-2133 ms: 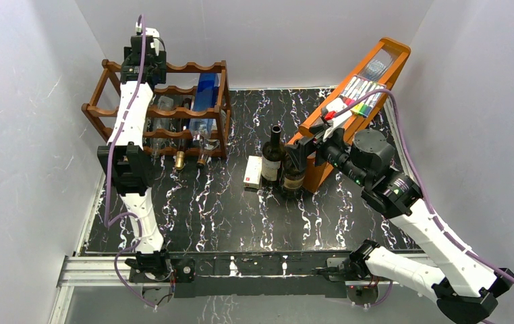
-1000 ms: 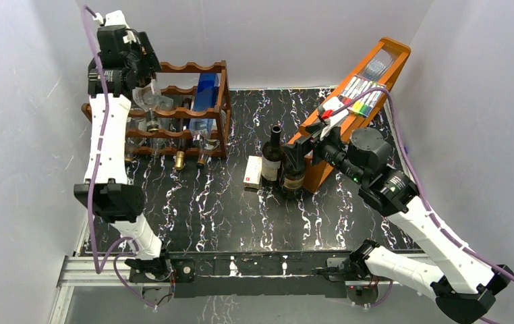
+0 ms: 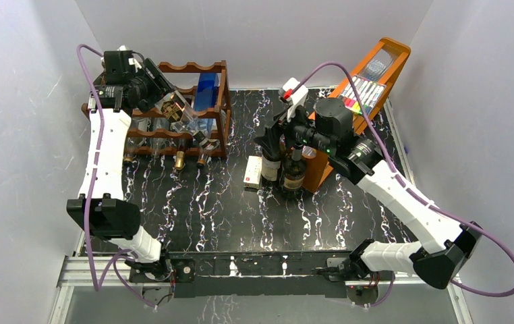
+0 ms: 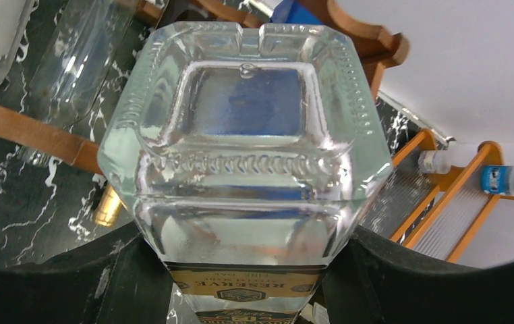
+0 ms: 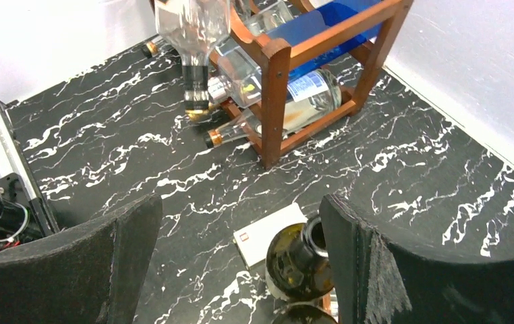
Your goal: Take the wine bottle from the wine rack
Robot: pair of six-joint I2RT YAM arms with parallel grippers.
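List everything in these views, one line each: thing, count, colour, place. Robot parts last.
wine rack: one, reddish-brown, back left.
clear square bottle: one, clear with a gold label, gripped at the rack's front, neck angled down.
racked bottles: several, clear, in the rack; exact count unclear.
blue bottle: one, blue, rack's right end.
dark bottles: two, dark, upright mid-table.
white box: one, white, left of the dark bottles.
tray stand: one, orange, back right.
markers: several, mixed colours, on the stand.
table: black, white-veined.
left pincer: shut on the clear square bottle.
right pincer: open, above a dark bottle.
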